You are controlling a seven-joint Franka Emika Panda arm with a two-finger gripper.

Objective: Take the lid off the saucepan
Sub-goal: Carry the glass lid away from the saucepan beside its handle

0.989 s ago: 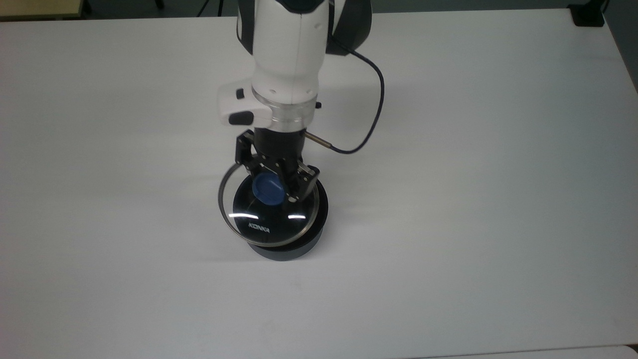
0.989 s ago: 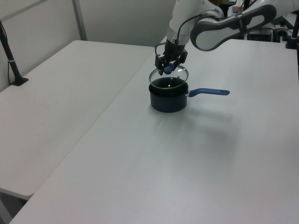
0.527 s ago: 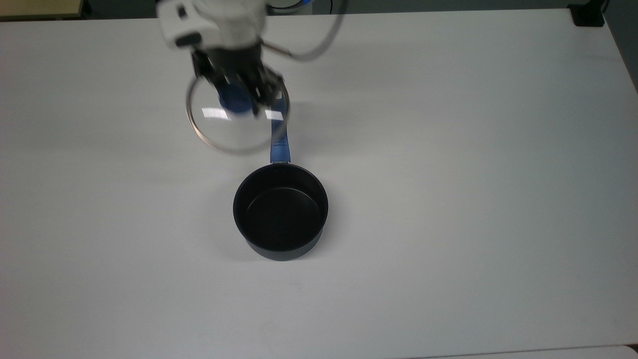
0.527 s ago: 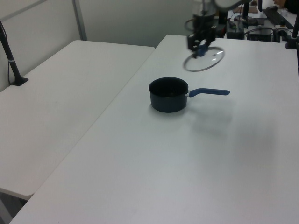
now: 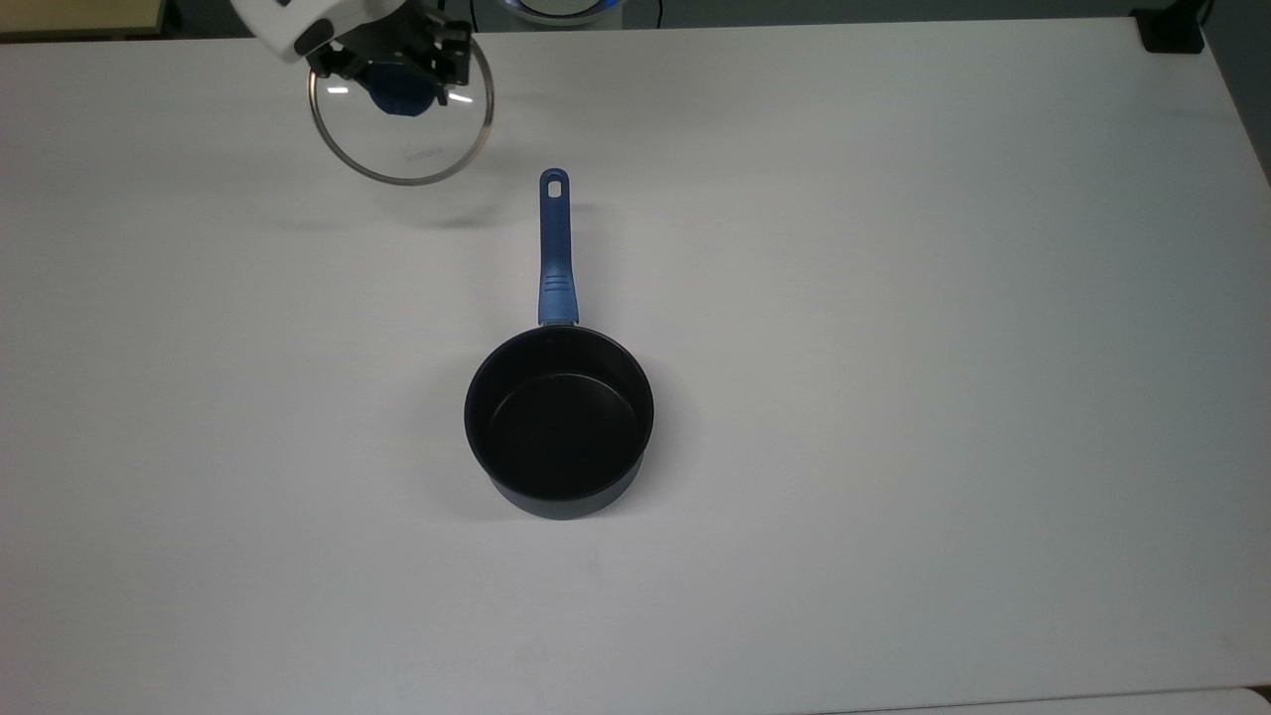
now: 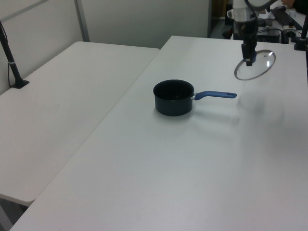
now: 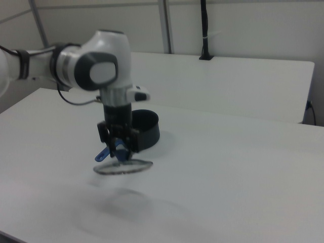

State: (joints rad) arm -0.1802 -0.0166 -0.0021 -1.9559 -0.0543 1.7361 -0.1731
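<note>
- The glass lid (image 5: 402, 124) is hanging in the air, off the pot, with its blue knob (image 5: 397, 97) pinched between the pincer's fingers. So the gripper (image 5: 395, 74) is clamping the knob, jaws narrowed around it.
- In the left view the lid (image 6: 255, 65) is sitting directly below the gripper (image 6: 249, 57) and tilting a bit, with the table visible through the glass. In the right view it's (image 7: 123, 166) looking nearly flat under the gripper (image 7: 119, 147), floating above its own blurry shadow on the table.
- The saucepan (image 5: 559, 422) is standing open and upright on the table, black inside, well apart from the pincer. In the top view it's sitting below and to the right of the gripper.
- Its blue handle (image 5: 555, 248) is pointing back up toward the pincer's side of the table, and the hole end is landing near the lid's rim but not touching it, a bit to the right of the pincer in the top view.
- In the right view the saucepan (image 7: 144, 130) is sitting just behind the gripper.
- Everything's happening on a plain white table (image 5: 894, 348), and the white robot arm (image 7: 96, 68) is reaching down from above the pincer.
</note>
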